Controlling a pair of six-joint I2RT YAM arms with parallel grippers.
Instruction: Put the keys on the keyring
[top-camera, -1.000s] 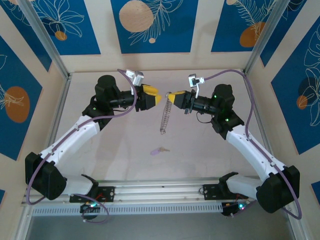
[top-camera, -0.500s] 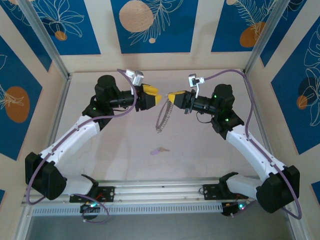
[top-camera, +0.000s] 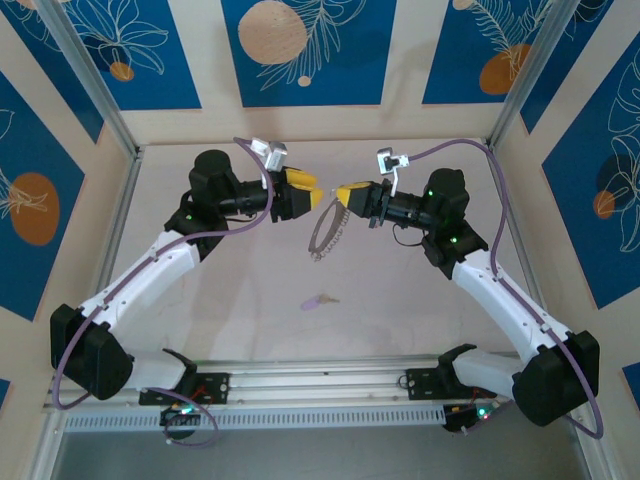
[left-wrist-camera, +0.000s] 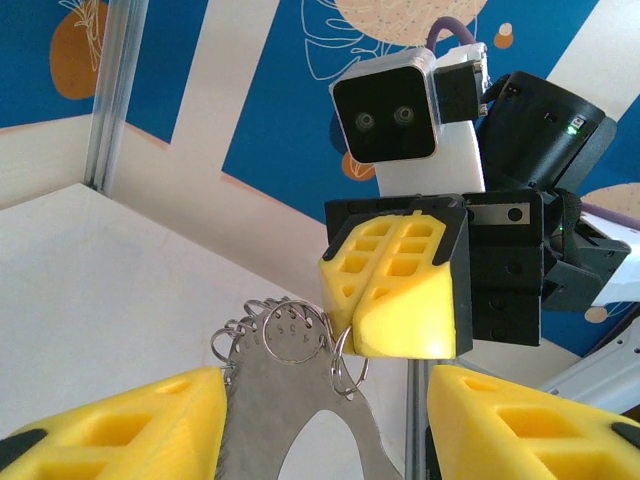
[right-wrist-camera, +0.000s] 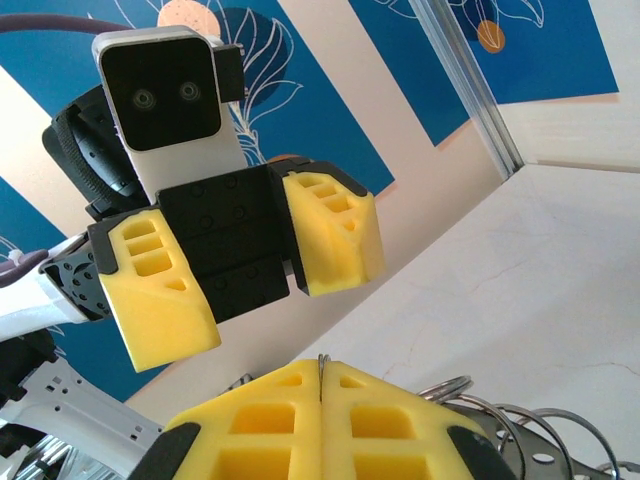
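The keyring (top-camera: 324, 232), a thin grey metal hoop fringed with tiny silver loops, hangs in the air from my right gripper (top-camera: 343, 192), which is shut on its top edge. In the right wrist view the ring's thin edge shows pinched between the closed yellow fingers (right-wrist-camera: 270, 430), with loops (right-wrist-camera: 505, 425) off to the right. My left gripper (top-camera: 313, 197) faces it, open. Its two fingers (left-wrist-camera: 120, 425) stand just short of the keyring (left-wrist-camera: 270, 400), about level with the right gripper (left-wrist-camera: 385, 320). One small key (top-camera: 318, 300) with a pale lilac head lies flat on the table.
The white tabletop (top-camera: 230, 300) is fenced by an aluminium frame, with posts (top-camera: 95, 90) at the back corners and a rail (top-camera: 320, 375) along the near edge. Purple cables (top-camera: 450, 145) loop over both arms. Blue patterned walls stand close behind.
The hanging keyring has swung and turned: its lower end moved left and up, and more of its flat face shows from above. Both arms and the key stayed where they were.
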